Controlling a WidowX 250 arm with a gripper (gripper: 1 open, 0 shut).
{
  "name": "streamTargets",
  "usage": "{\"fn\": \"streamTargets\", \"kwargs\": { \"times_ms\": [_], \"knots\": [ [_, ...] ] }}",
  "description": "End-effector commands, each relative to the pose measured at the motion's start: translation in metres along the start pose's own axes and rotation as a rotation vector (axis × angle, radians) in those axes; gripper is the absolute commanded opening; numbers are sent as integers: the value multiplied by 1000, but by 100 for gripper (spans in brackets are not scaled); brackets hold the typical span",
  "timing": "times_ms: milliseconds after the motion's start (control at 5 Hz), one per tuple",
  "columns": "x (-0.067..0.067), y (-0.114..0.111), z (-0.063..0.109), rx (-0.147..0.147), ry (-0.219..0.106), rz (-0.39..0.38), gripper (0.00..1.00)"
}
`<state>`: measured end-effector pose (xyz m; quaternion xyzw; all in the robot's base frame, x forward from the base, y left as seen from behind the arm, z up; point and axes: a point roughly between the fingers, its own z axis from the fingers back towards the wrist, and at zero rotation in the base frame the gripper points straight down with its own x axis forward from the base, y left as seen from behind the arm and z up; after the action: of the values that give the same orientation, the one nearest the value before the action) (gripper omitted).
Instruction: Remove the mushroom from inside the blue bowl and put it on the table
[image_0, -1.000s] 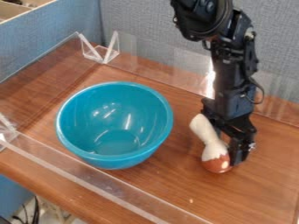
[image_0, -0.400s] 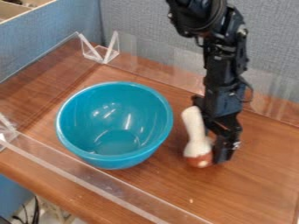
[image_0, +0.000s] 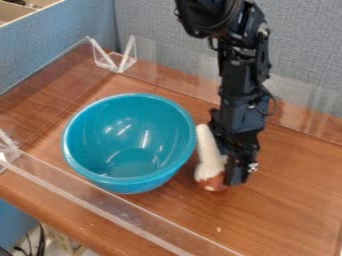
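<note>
Since the earlier frames the arm has swung leftward toward the bowl, and the mushroom (image_0: 209, 162) has travelled with it, from well to the right of the bowl to just beside its right wall. At the left, the blue bowl (image_0: 130, 140) sits empty on the bench (image_0: 294, 200), its glossy inside showing only reflections. To its right the mushroom lies tilted, cream stem pointing up and away, reddish-brown cap low at the near end, seemingly resting on the wood and close against the bowl's outer wall, though whether it touches the bowl is hard to tell. Directly right of it the end effector (image_0: 235, 170) points straight down, its dark fingers alongside the cap; from this angle I cannot tell whether they are clamped on the mushroom, merely pressing it, or standing apart. Judging by how things lie, the mushroom is outside the bowl and on the bench, and the step in hand is still moving it. The next move is back to the right, away from the bowl, staying low and moving the toy along. No brand, label or writing can be read anywhere.
</note>
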<state>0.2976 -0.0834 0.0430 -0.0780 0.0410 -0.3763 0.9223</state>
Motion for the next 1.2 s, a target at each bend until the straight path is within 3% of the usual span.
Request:
{"fn": "streamTargets", "kwargs": {
  "times_ms": [0, 400, 1000],
  "knots": [
    [12, 0, 15, 35, -53, -30, 0],
    [23, -2, 2, 26, -52, -40, 0],
    [36, 2, -9, 10, -65, 49, 0]
  ]
}}
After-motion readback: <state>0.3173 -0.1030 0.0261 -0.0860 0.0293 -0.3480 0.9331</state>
